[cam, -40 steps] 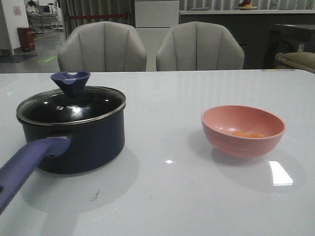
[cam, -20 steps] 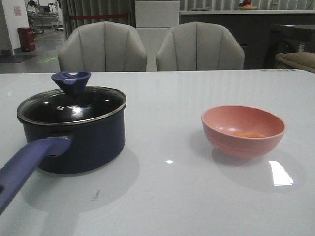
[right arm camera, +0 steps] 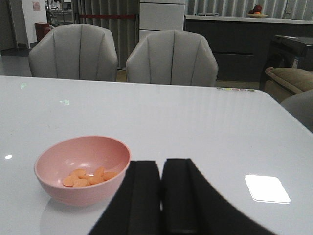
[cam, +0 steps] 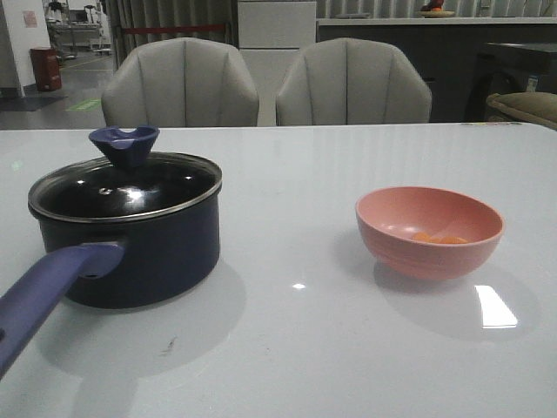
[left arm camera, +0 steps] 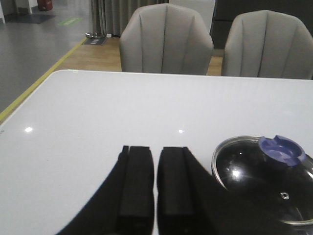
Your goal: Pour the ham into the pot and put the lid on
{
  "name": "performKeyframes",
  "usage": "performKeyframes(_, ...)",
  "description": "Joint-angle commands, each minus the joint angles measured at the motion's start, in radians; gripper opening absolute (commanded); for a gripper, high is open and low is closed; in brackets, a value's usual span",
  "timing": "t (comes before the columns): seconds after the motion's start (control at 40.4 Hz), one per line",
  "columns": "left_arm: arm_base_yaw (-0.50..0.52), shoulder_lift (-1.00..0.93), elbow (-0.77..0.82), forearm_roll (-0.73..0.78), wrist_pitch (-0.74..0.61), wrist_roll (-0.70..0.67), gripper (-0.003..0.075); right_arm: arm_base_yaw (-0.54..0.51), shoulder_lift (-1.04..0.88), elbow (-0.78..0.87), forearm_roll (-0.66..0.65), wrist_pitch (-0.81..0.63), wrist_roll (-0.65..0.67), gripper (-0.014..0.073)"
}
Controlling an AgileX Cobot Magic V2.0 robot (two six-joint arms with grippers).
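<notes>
Left claw moving, right claw idle | left claw (left arm camera: pixel 154 188) and right claw (right arm camera: pixel 161 196) both clenched, empty | lid (cam: pixel 124 185) sits on pot (cam: pixel 130 248), ham (cam: pixel 439 237) in pink bowl (cam: pixel 429 231) on desk (cam: pixel 296 348) | step: lift lid by knob, vertically, before pouring.

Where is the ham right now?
In the front view, the ham lies inside the pink bowl on the table's right side, well apart from the lidded pot.

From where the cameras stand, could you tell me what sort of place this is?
Probably a dining or showroom-style indoor space: a glossy white table with padded grey chairs behind it, and a counter further back.
</notes>
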Motion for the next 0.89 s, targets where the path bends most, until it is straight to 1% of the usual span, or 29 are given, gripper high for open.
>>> performKeyframes(0.0,-0.042,0.030,-0.036,-0.003,-0.069,-0.009,0.0289,-0.007,-0.021,-0.005,-0.009,-0.086,-0.007,0.0146)
performKeyframes(0.099,-0.076,0.056,-0.036,0.001,-0.069,-0.009,0.0485,-0.007,-0.021,-0.005,-0.009,-0.086,-0.007,0.0146)
performKeyframes(0.149,-0.090,0.070,-0.040,0.002,-0.067,-0.009,0.0561,-0.007,-0.021,-0.005,-0.009,-0.086,-0.007,0.0146)
performKeyframes(0.223,-0.106,0.100,-0.058,0.011,-0.048,-0.009,0.0623,-0.007,-0.021,-0.005,-0.009,-0.086,-0.007,0.0146)
performKeyframes(0.372,-0.115,0.229,-0.159,0.011,0.000,-0.009,0.0627,-0.007,-0.021,-0.005,-0.009,-0.086,-0.007,0.0146)
performKeyframes(0.446,-0.115,0.321,-0.243,-0.010,0.065,-0.009,0.0627,-0.007,-0.021,-0.005,-0.009,-0.086,-0.007,0.0146)
performKeyframes(0.545,-0.115,0.460,-0.370,-0.055,0.189,-0.009,0.0627,-0.007,-0.021,-0.005,-0.009,-0.086,-0.007,0.0146)
performKeyframes(0.62,-0.123,0.547,-0.449,-0.060,0.266,-0.009,0.0627,-0.007,-0.021,-0.005,-0.009,-0.086,-0.007,0.0146)
performKeyframes(0.743,-0.175,0.704,-0.573,-0.060,0.339,-0.009,0.0627,-0.007,-0.021,-0.005,-0.009,-0.086,-0.007,0.0146)
performKeyframes(0.867,-0.260,0.852,-0.691,-0.060,0.373,-0.009,0.0627,-0.007,-0.021,-0.005,-0.009,-0.086,-0.007,0.0146)
